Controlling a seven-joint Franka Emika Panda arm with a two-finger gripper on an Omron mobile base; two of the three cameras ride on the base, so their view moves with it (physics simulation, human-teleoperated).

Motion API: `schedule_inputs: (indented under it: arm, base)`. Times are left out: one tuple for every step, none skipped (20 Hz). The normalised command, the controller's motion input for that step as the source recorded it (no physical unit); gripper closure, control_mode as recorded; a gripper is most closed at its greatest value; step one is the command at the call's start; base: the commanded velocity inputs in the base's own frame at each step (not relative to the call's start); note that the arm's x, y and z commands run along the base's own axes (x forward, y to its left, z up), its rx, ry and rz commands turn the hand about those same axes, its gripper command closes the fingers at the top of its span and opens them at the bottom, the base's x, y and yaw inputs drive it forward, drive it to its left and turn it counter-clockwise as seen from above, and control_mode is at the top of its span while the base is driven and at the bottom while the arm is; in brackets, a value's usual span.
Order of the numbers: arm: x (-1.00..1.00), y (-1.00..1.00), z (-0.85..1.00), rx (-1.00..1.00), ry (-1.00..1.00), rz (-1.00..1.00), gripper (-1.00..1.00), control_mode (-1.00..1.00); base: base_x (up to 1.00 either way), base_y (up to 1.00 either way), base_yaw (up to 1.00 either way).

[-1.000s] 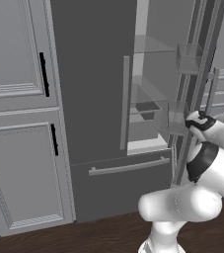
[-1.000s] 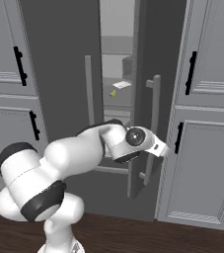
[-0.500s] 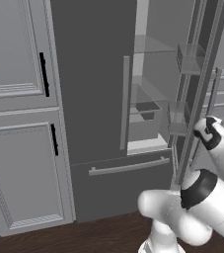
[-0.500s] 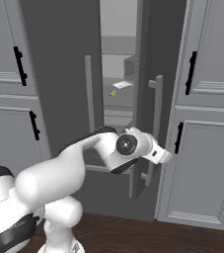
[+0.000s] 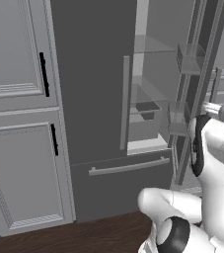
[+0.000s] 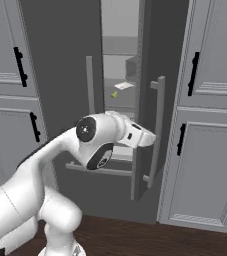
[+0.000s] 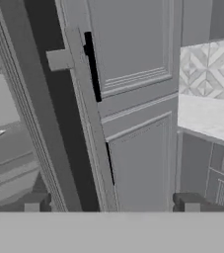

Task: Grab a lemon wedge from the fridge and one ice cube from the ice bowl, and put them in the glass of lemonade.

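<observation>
The fridge [image 5: 91, 74] is tall and dark grey, and its right door [image 6: 150, 60] stands ajar. Through the gap I see pale shelves. A tiny yellow-green lemon wedge [image 6: 114, 94] lies on one of them, beside a pale flat item. My gripper [image 7: 112, 205] is open with nothing between its fingertips [image 7: 34, 202]. It faces the door's edge and its long grey bar handle [image 7: 86, 113]. In the right base view my hand [image 6: 144, 138] hovers just left of that handle [image 6: 158, 130], apart from it. The ice bowl and the glass of lemonade are out of view.
Light grey panelled cabinets with black handles flank the fridge [image 5: 19, 148] [image 6: 210, 125]. A freezer drawer with a horizontal bar handle [image 5: 128, 167] sits below the doors. Door bins [image 5: 190, 57] hang inside the open door. The floor is dark wood [image 6: 150, 240].
The gripper went from shut on the fridge door handle to open and let it go. The hand drew back to the left of the handle, and the arm rose.
</observation>
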Motion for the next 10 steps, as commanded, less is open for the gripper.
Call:
schedule_inputs:
  arm:
    - [0.00, 1.00, 0.78, -0.43, 0.00, -0.19, -1.00, -1.00]
    - [0.16, 1.00, 0.56, -0.42, 0.05, -0.25, -1.00, -1.00]
    - [0.29, 1.00, 0.42, -0.42, 0.07, -0.26, -1.00, -1.00]
    - [0.38, 1.00, 0.27, -0.42, 0.09, -0.26, -1.00, -1.00]
    - [0.44, 1.00, 0.20, -0.41, 0.11, -0.25, -1.00, -1.00]
    - [0.49, 1.00, 0.18, -0.39, 0.16, -0.24, -1.00, -1.00]
    - [0.54, 1.00, 0.06, -0.33, 0.19, -0.24, -1.00, -1.00]
    - [0.92, 0.61, 0.00, -0.17, 0.24, -0.18, -1.00, -1.00]
    - [1.00, 0.39, -0.15, -0.03, 0.18, -0.19, -1.00, -1.00]
    - [1.00, 0.50, -0.17, -0.03, 0.10, -0.23, -1.00, -1.00]
  base:
    - [0.00, 0.00, 0.00]
    - [0.00, 0.00, 0.00]
    - [0.00, 0.00, 0.00]
    - [0.00, 0.00, 0.00]
    - [0.00, 0.00, 0.00]
    - [0.00, 0.00, 0.00]
    - [0.00, 0.00, 0.00]
    - [0.00, 0.00, 0.00]
    - [0.00, 0.00, 0.00]
    - [0.00, 0.00, 0.00]
